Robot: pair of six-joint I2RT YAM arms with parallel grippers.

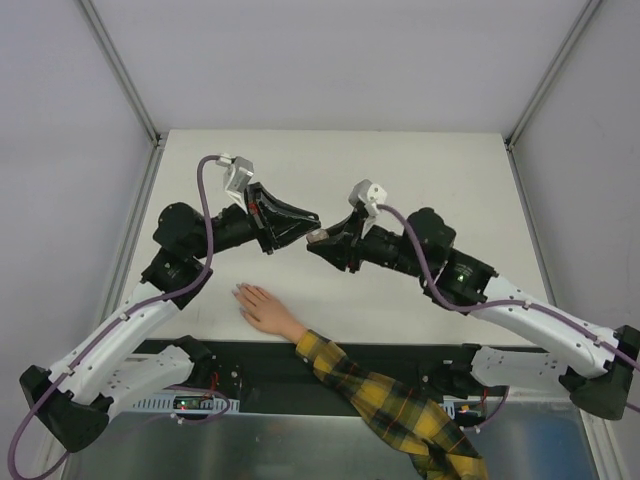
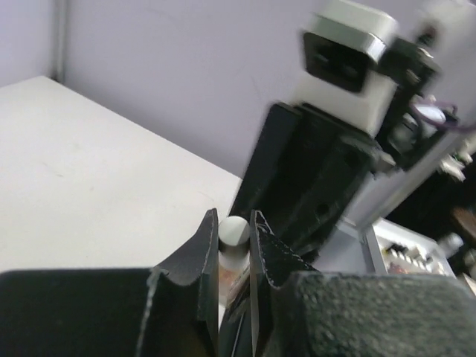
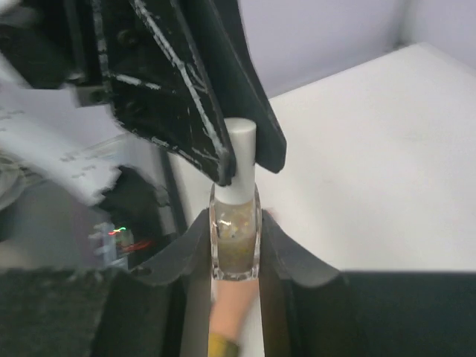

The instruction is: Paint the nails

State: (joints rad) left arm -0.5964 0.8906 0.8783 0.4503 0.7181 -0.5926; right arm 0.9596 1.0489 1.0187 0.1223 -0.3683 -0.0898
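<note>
The nails (image 1: 240,292), tiny pale tips of the small flesh-coloured mannequin hand (image 1: 266,311) in a yellow-and-dark plaid sleeve (image 1: 395,400), lie on the white table (image 1: 450,170) near its front edge. Above the table, apart from them, the 2 arms meet. The right gripper (image 3: 236,223) clamps a clear glass bottle of glittery polish (image 3: 236,249), and the left gripper (image 2: 233,221) is closed on its white cylindrical cap (image 3: 240,149).

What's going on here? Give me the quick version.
The right arm has its jaws shut on a small clear glass nail polish bottle of glittery beige polish, held up over the white table. The left arm has its jaws shut on the bottle's white cylindrical cap, which is on the bottle. The flesh-coloured mannequin hand in a yellow-and-dark plaid sleeve lies at the table's near edge, nothing touching its nails.
</note>
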